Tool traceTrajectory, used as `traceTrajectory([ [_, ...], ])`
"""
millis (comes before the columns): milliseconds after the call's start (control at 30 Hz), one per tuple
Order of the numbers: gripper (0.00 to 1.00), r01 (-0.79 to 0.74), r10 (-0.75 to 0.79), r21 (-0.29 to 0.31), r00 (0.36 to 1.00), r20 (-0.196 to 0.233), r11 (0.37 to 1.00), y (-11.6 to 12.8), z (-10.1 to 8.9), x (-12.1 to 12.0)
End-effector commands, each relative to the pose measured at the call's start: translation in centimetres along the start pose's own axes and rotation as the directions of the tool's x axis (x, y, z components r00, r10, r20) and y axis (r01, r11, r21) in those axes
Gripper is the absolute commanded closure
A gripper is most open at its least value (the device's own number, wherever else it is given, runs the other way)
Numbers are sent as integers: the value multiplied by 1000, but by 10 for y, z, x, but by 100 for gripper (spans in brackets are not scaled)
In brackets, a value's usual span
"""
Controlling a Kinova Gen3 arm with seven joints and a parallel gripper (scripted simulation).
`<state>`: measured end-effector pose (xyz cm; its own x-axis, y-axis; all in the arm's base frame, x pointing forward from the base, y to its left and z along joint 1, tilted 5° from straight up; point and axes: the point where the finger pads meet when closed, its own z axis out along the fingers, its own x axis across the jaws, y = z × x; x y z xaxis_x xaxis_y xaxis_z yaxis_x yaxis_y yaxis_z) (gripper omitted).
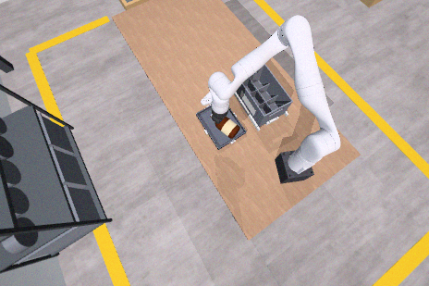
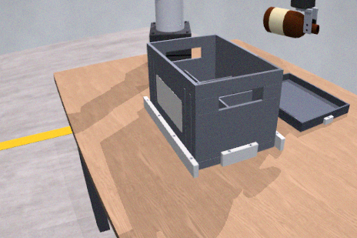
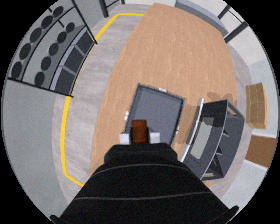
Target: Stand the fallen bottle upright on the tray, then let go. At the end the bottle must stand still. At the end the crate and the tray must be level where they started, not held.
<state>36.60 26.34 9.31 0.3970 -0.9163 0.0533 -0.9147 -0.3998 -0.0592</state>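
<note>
And there it was, the brown glass-look bottle with a cream label (image 2: pixel 285 21), hanging sideways high over the shallow dark grey tray (image 2: pixel 335 102) near the bench's long edge, jaws clamped on its narrow neck end. Rigid, smooth, probably slippery; gripped off-centre, it looked liable to swing.

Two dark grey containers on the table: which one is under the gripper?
The shallow tray, not the tall divided crate beside it. The gripper holds the bottle sideways above the tray.
</note>
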Motion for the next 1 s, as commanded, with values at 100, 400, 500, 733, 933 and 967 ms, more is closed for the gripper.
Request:
traceTrajectory([
  [100, 100, -6, 6, 0, 1000, 4, 1000, 0, -1, -3],
  [400, 100, -15, 15, 0, 1000, 4, 1000, 0, -1, -3],
  [500, 100, -38, 38, 1, 999, 4, 999, -1, -1, -3],
  [733, 100, -104, 104, 0, 995, 4, 995, 0, -1, -3],
  [933, 100, -198, 198, 0, 980, 4, 980, -1, -1, -3],
  [967, 100, -212, 212, 0, 977, 4, 977, -1, -1, -3],
])
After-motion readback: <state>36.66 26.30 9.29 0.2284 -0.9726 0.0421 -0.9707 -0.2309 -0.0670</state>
